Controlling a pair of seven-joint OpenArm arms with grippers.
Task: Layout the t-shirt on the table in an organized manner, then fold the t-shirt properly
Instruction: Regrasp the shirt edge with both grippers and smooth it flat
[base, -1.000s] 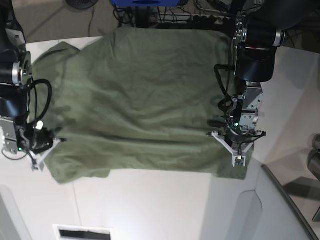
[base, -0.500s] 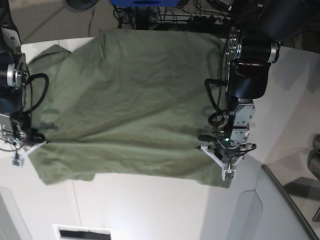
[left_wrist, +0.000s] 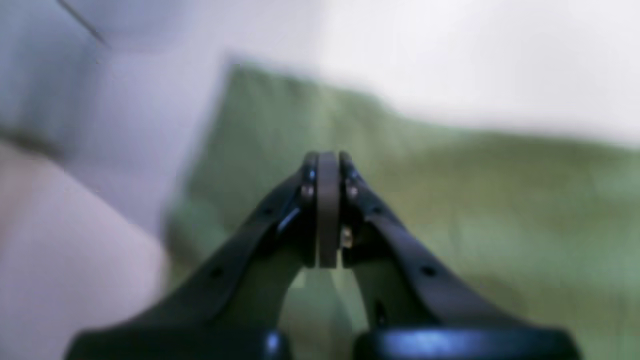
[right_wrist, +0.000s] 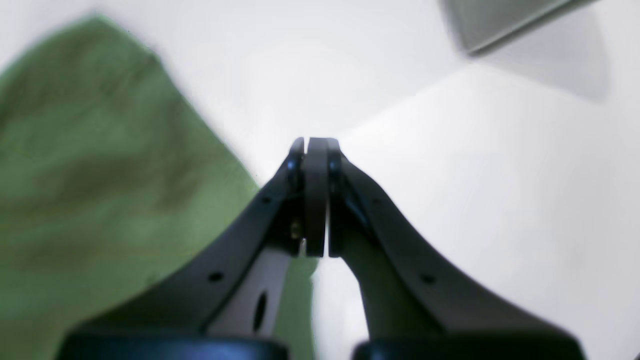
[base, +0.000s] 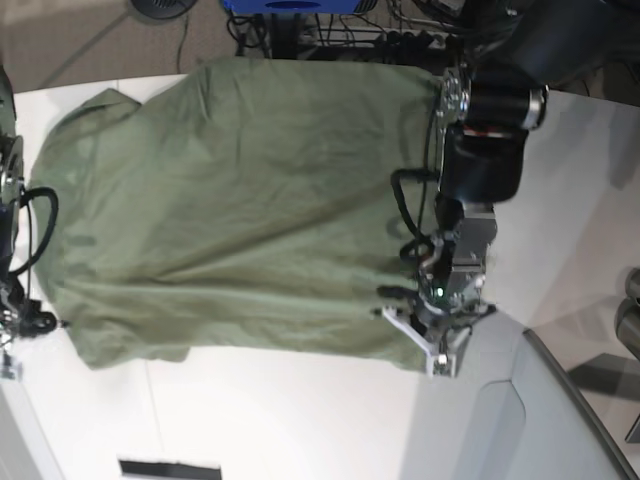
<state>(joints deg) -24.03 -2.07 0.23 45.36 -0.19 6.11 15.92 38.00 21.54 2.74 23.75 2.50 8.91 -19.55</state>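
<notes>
White table (base: 300, 410) before cables carries our t-shirt (base: 240, 200), long axis left-right in base view, both left gripper (left_wrist: 327, 165) and right gripper (right_wrist: 315, 150) pressed together.

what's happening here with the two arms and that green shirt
A two-armed robot is spreading the olive-green t-shirt over the white table. The left gripper sits at the shirt's near corner on one side and the right gripper at the other side's edge. Both wrist views show the jaws pressed together, with no fabric visible between them. The shirt lies mostly open though still wrinkled, and no fold has been made yet.
</notes>
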